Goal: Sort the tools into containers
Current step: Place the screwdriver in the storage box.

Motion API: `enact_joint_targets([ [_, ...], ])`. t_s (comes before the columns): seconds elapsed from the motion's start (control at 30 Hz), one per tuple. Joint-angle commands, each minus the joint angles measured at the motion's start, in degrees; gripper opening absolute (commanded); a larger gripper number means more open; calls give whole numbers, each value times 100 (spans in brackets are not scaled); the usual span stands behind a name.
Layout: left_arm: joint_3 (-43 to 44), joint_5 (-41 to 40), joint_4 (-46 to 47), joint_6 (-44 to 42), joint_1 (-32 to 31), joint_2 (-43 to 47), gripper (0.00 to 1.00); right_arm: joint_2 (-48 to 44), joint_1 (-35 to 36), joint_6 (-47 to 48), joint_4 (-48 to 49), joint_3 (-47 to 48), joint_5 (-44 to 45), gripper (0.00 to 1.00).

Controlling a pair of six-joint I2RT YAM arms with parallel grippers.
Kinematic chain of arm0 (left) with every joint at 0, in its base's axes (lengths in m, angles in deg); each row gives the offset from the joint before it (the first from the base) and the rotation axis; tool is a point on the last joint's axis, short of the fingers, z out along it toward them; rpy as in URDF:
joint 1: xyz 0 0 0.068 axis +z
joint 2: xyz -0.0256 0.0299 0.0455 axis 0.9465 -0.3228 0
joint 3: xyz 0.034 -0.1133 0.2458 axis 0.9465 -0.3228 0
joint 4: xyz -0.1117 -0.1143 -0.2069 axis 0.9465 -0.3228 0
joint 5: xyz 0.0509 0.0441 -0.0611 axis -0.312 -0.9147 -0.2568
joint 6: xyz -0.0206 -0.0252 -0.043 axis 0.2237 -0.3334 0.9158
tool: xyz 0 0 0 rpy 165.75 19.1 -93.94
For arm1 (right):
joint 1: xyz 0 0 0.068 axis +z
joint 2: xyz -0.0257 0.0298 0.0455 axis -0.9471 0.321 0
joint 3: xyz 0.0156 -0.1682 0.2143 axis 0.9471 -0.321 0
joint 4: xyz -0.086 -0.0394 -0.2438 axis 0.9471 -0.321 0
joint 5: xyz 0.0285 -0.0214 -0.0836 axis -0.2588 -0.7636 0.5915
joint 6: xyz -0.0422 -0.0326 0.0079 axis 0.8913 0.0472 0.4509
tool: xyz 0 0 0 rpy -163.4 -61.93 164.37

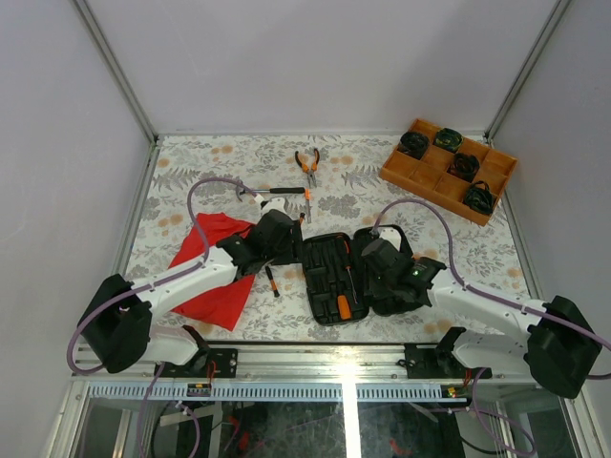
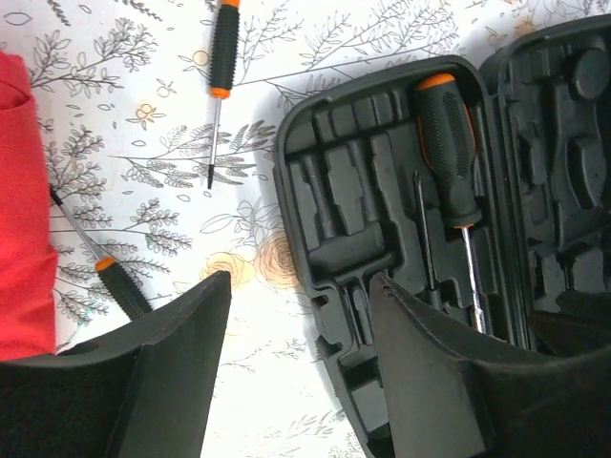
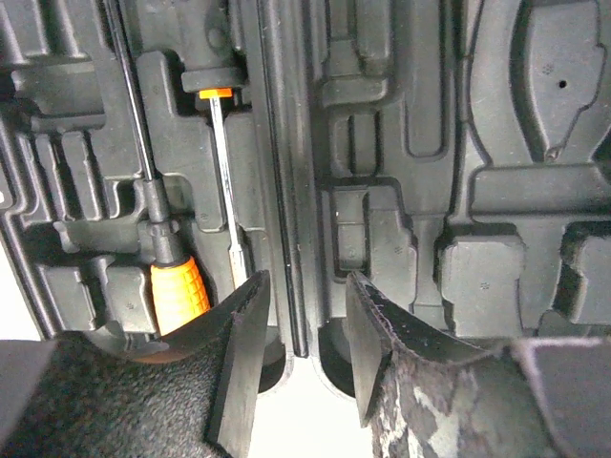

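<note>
Black moulded plastic clamshell case (image 1: 325, 272) lies open flat on floral-print bench (image 1: 191, 162), right under both claws. L claw (image 2: 301, 279): jaws apart, nothing btwn them. One finger (image 2: 181, 363) is over bare bench, the other over case's L half, so case rim sits below the gap. R claw (image 3: 307, 281): jaws apart, empty, gap over the case hinge line.

In case slots:
- Black-grip screwdriver w/ orange collar (image 2: 447, 143) ahead of L claw's case-side finger, shaft running back twd it.
- Orange-handled thin screwdriver (image 3: 177, 291) just beside R claw's finger on the L-arm side.

Loose on bench:
- Slim black-handled screwdriver w/ orange band (image 2: 221, 57) ahead of L claw, apart from case.
- 2nd black-handled screwdriver (image 2: 119, 286) at outer side of L claw's bench-side finger, shaft end at edge of red cloth (image 2: 24, 210).
- Orange-handled pliers (image 1: 307, 164) well beyond L claw.
- Black-handled tool (image 1: 282, 193) btwn pliers and L claw, looks like a hammer, too small to confirm.

Orange compartment tray (image 1: 420, 189) w/ black round items sits well beyond R claw.
</note>
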Motion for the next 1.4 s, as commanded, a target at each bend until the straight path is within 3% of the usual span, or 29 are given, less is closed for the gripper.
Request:
enact_joint_targets([
  [0.0,-66,27,10,-176,96,105,59,-163,-92,171,147,-43,-415,45],
  [0.33,-142,519,221,-334,105,94,59,-44,-92,-233,416,-239,-1240,46],
  [0.67,-128,559,229,-363,107,103,58,-141,-93,-361,1908,-514,-2647,47],
  [0.83,-159,594,252,-239,93,134,57,-676,-92,-415,1545,-479,-1697,47],
  [1.07,-372,1000,593,175,-337,96,50,-2287,-94,-1232,1666,-1179,120,46],
  [1.37,-711,1208,897,850,-975,140,44,-2339,-93,-1436,1568,-1277,168,45],
])
